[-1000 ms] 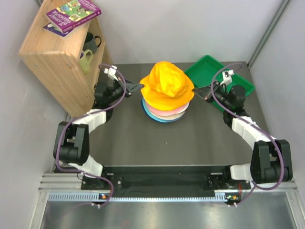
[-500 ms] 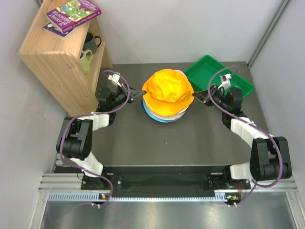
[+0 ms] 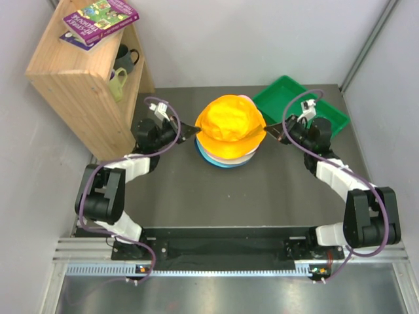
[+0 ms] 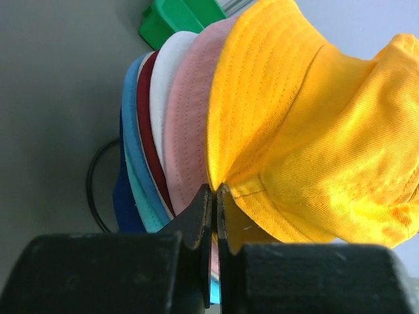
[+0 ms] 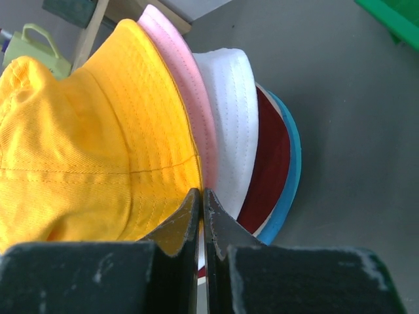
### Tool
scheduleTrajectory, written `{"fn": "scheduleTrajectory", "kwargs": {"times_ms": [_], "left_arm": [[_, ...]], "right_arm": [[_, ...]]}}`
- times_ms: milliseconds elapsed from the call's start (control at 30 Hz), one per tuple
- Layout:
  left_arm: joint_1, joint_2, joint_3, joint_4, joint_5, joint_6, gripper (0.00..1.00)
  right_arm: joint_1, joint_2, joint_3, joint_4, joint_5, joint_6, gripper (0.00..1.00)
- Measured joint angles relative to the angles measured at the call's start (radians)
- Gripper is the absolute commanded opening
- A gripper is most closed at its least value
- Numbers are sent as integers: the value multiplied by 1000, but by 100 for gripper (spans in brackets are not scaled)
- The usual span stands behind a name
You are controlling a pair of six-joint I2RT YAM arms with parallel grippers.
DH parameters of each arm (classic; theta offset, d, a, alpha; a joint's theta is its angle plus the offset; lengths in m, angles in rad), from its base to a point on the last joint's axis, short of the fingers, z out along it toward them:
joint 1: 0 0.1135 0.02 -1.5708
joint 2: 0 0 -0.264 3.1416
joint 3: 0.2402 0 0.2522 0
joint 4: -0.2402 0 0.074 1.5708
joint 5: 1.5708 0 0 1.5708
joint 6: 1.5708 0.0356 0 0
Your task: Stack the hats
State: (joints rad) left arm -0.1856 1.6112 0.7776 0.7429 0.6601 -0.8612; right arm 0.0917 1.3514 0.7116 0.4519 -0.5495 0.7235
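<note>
At the middle of the counter (image 3: 196, 196), the yellow hat (image 3: 230, 124) tops a pile (image 3: 226, 159) of pink, white, red and blue hats. The left tool (image 3: 194, 131) is pinched tight on its brim's left edge, and the right tool (image 3: 268, 133) on the right edge. A green tray (image 3: 294, 98) lies behind.

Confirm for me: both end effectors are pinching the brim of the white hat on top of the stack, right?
No. The top hat, pinched at its brim by the left end effector and the right end effector, is the orange-yellow hat, not white. The white hat lies lower in the stack. Both wrist views show it.
</note>
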Motion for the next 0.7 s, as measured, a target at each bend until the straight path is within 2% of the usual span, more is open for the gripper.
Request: {"fn": "scheduleTrajectory", "kwargs": {"times_ms": [33,67,100,133,167,200,233,267,367,567,700], "left_arm": [[0,-6,7,-22,-1,12,33],[0,-13,12,-36,-3,28,43],[0,-22,21,-75,-18,45,63],[3,-31,26,-104,-27,66,71],[5,-43,29,-151,-51,93,81],[10,-60,30,-209,-82,114,92],[16,-81,30,-266,-114,145,97],[20,-102,30,-315,-138,171,99],[29,-214,30,-478,-250,257,99],[29,-507,26,-716,-505,403,99],[29,-665,-8,-806,-584,454,99]], "right_arm": [[2,0,5,-8,2,-7,2],[2,-1,6,-13,5,-12,13],[4,-3,9,-29,14,-23,21],[4,-10,10,-45,27,-32,28],[3,-20,11,-79,58,-53,42],[-3,-33,11,-114,88,-74,51],[-7,-48,11,-153,120,-97,60],[-11,-70,11,-195,153,-125,72],[-12,-162,13,-306,237,-208,84],[-11,-362,13,-419,394,-348,94],[-11,-480,-61,-419,498,-391,95]]}}
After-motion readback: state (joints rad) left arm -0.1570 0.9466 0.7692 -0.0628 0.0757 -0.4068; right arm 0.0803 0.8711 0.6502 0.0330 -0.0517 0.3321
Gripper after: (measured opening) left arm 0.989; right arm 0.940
